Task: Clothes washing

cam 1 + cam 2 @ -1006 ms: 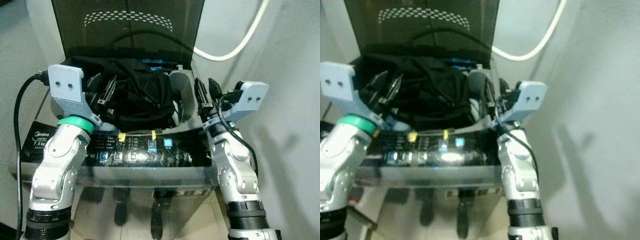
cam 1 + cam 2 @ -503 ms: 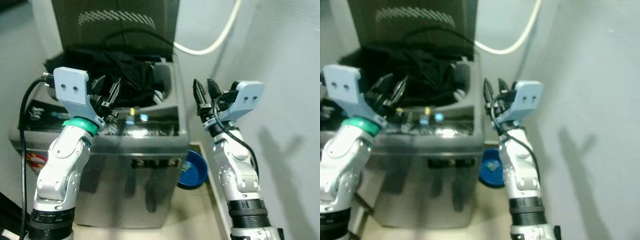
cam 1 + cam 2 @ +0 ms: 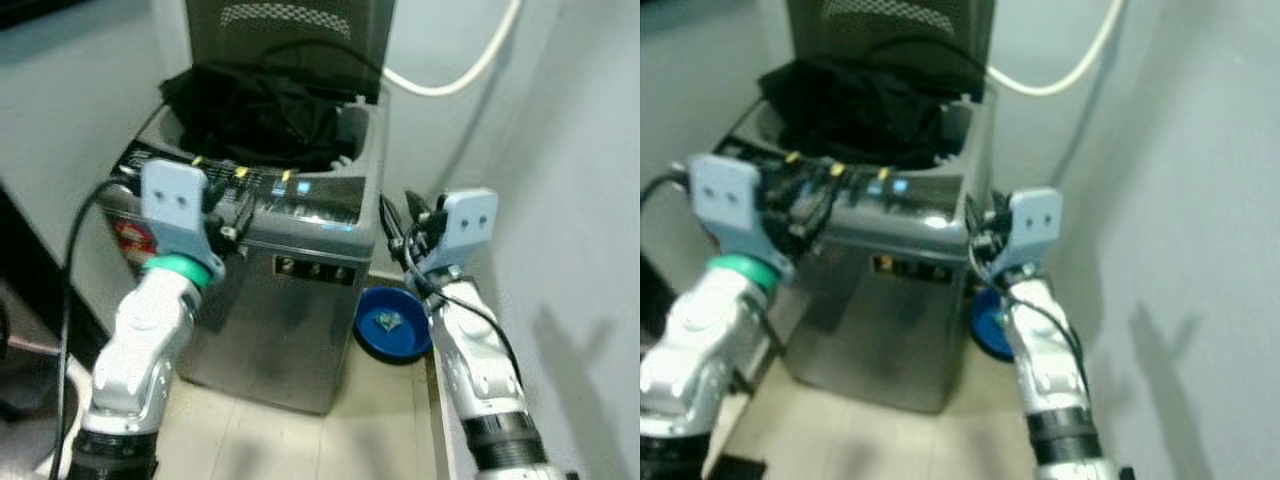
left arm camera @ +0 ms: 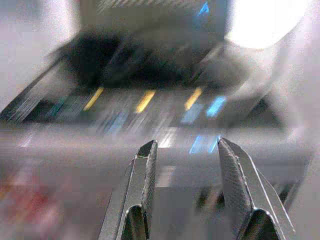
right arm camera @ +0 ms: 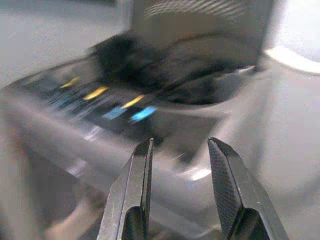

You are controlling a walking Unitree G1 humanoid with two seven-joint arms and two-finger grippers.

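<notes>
A grey top-loading washing machine [image 3: 300, 300] stands against a pale wall with its dark lid [image 3: 290, 35] raised upright, its drum heaped with black clothes [image 3: 255, 115] that rise above the rim. Left to right: the left gripper [image 4: 185, 165] hangs in front of the machine's upper front edge, its two black fingers [image 4: 142, 185] spread apart with nothing between them; past their tips lies the control panel [image 3: 260, 190] with its yellow marks and blue lights, and beyond that the dark laundry, blurred in the left wrist view. The right gripper [image 5: 177, 165] is raised just off the machine's right front corner, its fingers [image 5: 227, 185] likewise parted and empty, pointing toward the same lit panel and the clothes behind it. Below and beyond the right gripper, a blue basin [image 3: 392, 325] sits on the tiled floor [image 3: 300, 440] in the gap between machine and wall, a small object inside it too small to identify. A white hose [image 3: 470, 70] loops across the wall above the right-hand side of the machine.
</notes>
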